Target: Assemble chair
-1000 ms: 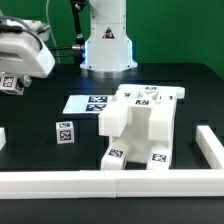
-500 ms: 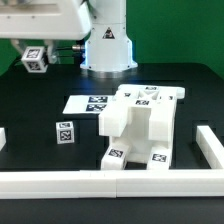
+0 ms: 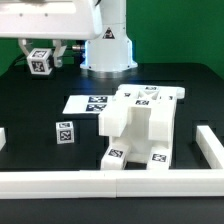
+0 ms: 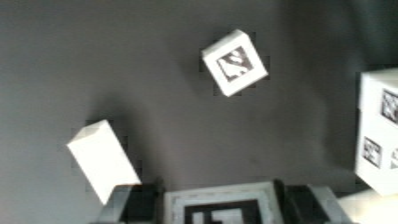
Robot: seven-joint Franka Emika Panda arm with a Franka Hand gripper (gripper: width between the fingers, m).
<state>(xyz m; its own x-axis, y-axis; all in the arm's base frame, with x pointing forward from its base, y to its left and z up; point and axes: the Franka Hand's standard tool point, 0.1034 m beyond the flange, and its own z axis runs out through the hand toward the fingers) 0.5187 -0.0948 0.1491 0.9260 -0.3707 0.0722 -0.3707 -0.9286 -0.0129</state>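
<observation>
High above the desk (image 3: 30,110), toward the exterior view's left, the jaws stand partly closed on a block (image 3: 40,61). They grip it by two opposite sides and hold it clear of every surface; the wrist view shows its tagged face between the two fingers. The chair (image 3: 138,122), partly built, sits near the middle of the desk, well apart from the block and just behind the rail (image 3: 100,184). A loose block (image 3: 64,131) stands on the desk beside the chair, toward the exterior view's left. The marker board (image 3: 80,103) lies flat beyond it. Judged from this layout, the block is being carried and has yet to be fitted. Three faults are possible. The block may turn or slip within the grip during a fast move, since only two faces are clamped. A low path may strike the loose block or the chair's raised panels. A misaligned descent may jam the block or shove the chair, which shows no visible clamp, against the rail. How deeply the fingers overlap the block cannot be determined.
</observation>
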